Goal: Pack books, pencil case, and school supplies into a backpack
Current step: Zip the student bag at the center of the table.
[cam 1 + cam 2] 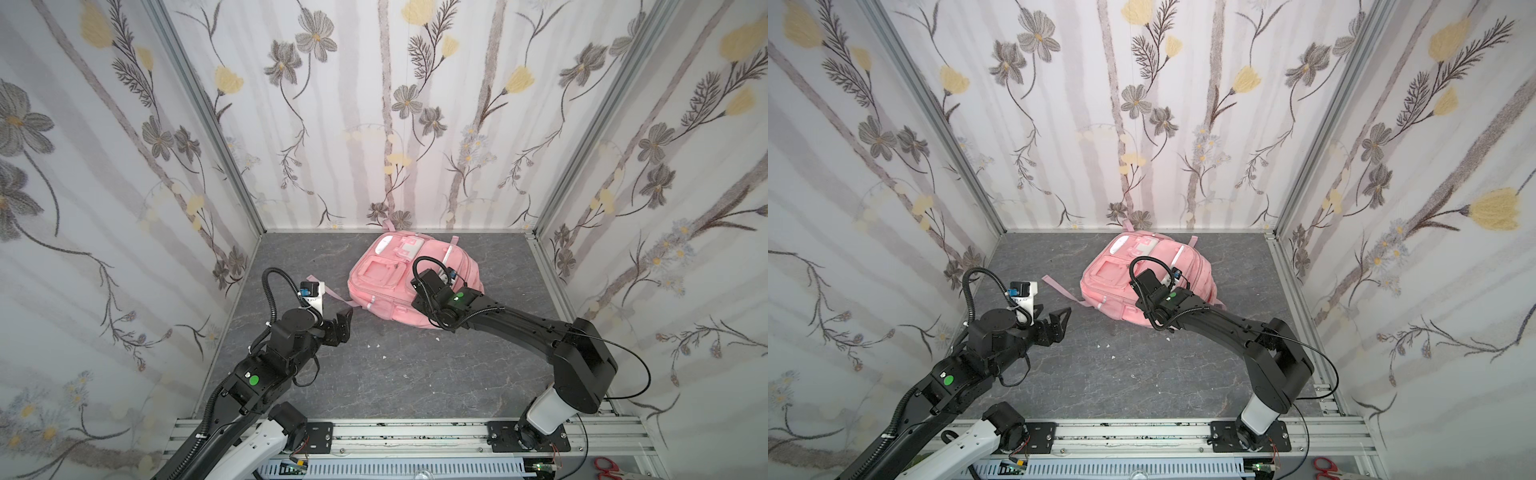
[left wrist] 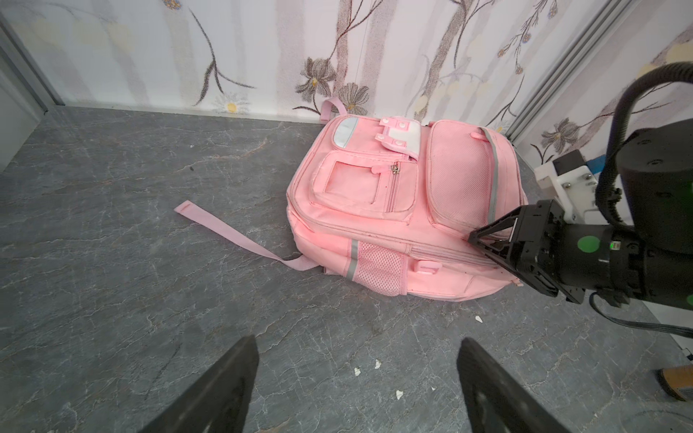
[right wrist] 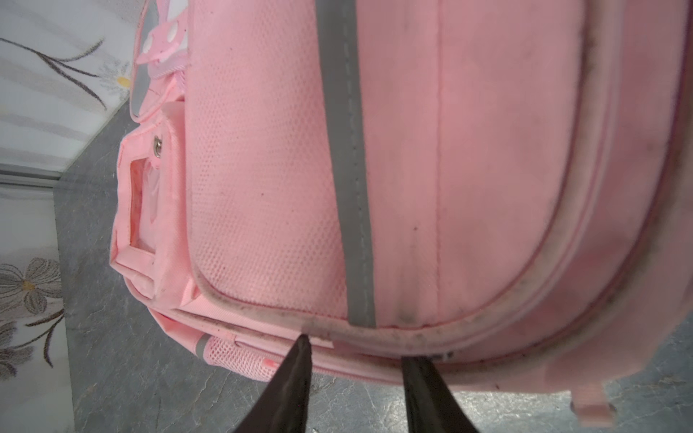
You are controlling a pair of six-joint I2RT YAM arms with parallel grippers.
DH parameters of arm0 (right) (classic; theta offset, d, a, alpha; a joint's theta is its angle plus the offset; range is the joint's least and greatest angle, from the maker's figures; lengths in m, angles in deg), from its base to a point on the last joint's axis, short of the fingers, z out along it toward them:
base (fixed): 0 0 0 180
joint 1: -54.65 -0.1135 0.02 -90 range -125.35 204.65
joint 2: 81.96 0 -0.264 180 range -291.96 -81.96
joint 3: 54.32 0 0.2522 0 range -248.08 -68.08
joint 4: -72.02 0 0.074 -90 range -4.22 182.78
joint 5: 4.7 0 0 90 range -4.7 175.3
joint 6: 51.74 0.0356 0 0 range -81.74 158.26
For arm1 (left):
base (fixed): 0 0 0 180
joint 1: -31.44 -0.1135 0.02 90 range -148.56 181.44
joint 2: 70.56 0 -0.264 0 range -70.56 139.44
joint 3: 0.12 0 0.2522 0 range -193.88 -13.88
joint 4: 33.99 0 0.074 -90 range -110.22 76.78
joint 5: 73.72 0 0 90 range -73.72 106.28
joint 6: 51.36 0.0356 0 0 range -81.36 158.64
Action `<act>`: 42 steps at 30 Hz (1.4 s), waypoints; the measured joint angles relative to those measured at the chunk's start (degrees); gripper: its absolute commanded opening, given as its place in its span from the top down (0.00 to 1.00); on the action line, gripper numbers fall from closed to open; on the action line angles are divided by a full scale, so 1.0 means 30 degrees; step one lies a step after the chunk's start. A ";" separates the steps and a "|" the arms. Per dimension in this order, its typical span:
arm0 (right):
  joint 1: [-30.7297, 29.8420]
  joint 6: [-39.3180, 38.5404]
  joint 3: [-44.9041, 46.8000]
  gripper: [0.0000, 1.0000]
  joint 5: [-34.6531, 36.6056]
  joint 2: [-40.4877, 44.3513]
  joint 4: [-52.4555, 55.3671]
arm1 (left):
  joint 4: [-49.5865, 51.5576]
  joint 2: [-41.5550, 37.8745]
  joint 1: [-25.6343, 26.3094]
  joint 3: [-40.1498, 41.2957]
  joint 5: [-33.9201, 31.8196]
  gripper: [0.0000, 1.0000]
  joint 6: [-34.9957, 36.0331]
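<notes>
The backpack [image 1: 382, 286] is lying flat, pockets up, by the back edge of the surface [image 1: 415, 374], right of centre. Its long axis is running roughly along that edge, its right end slanting a little toward the front. Its zips are looking closed from here. One loose strap [image 2: 232, 232] is trailing off its left side.

Your right gripper [image 3: 356, 348] is the nearer one. It is standing partly open with its tips touching the piped seam on the backpack's near right edge, and nothing is showing clamped between them. Your left gripper [image 2: 358, 340] is hanging wide open and empty, well apart, with the backpack lying ahead of it to the right.

I judge the coming move is turning on that seam.
</notes>
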 measured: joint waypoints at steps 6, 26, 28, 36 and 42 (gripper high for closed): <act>0.0117 -0.0226 -0.0284 0.59 0.0554 -0.0291 0.0372 | 0.0000 -0.0015 0.0000 0.0204 -0.0160 0.15 -0.0277; -0.0124 0.0240 -0.0998 0.76 0.3344 -0.0838 0.2747 | -0.0240 0.0211 0.0000 0.0277 -0.0109 0.15 -0.0248; -0.0109 0.0233 -0.0998 0.76 0.3351 -0.0721 0.2798 | -0.0342 0.0109 0.0000 0.0379 -0.0131 0.15 -0.0270; -0.0131 0.0044 -0.1494 0.57 0.2929 -0.1005 0.2710 | -0.0321 -0.0313 0.0000 0.0597 -0.0321 0.15 -0.0335; -0.0036 0.0007 -0.2004 0.57 0.2827 -0.1785 0.2725 | -0.0313 -0.0627 0.0000 0.0831 -0.0510 0.15 -0.0393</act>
